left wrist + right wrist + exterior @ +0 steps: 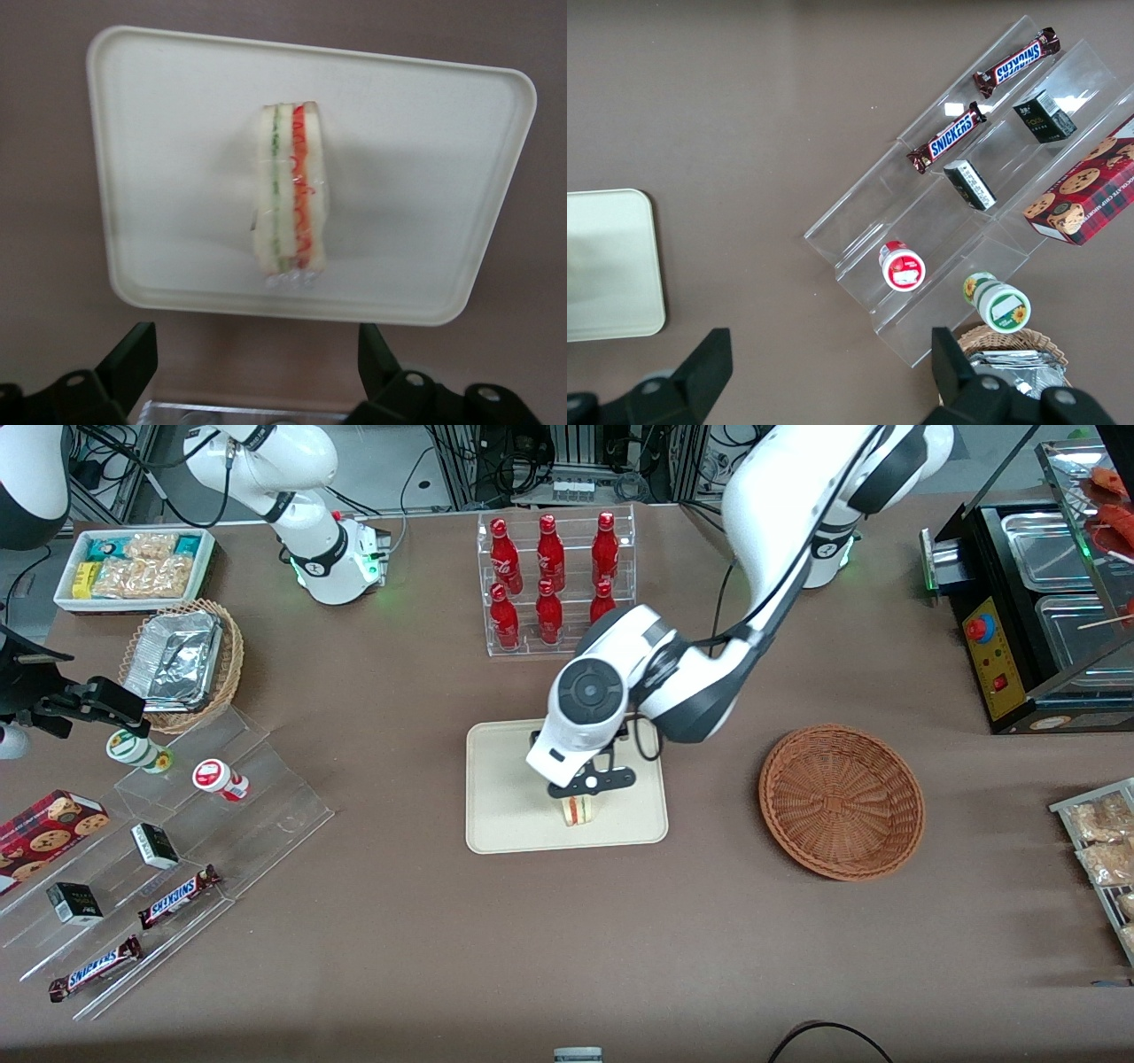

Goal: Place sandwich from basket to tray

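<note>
The sandwich (580, 811) stands on its edge on the cream tray (505, 815), near the tray's middle. Its white bread and green and red filling show in the left wrist view (290, 208), on the tray (168, 133). My left gripper (585, 790) hangs high above the sandwich, open and empty. In the wrist view the gripper (255, 359) has its black fingers (133, 359) spread wide, apart from the sandwich. The reddish-brown basket (842, 802) is empty and sits beside the tray, toward the working arm's end of the table.
A clear rack of red bottles (554, 584) stands farther from the front camera than the tray. A stepped clear shelf (177, 850) with snack bars, a tan basket of foil containers (182, 660) and a white bin (133, 567) lie toward the parked arm's end. A black food warmer (1036, 602) stands at the working arm's end.
</note>
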Tool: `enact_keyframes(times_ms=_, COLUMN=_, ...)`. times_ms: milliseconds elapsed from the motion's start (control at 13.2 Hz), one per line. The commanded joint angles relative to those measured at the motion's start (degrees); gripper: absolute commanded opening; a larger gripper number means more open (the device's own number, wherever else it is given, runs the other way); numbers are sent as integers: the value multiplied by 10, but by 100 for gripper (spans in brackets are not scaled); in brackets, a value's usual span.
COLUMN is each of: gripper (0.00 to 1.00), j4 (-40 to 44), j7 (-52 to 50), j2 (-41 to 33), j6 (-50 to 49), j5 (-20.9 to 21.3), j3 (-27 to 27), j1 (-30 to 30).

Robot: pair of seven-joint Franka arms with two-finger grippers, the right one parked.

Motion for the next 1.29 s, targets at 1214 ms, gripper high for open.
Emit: enact_keyframes(times_ms=1214, gripper=100, j4=-230, j7=387, j2=-287, j6=-132, j5=22, j3=40, j1=255)
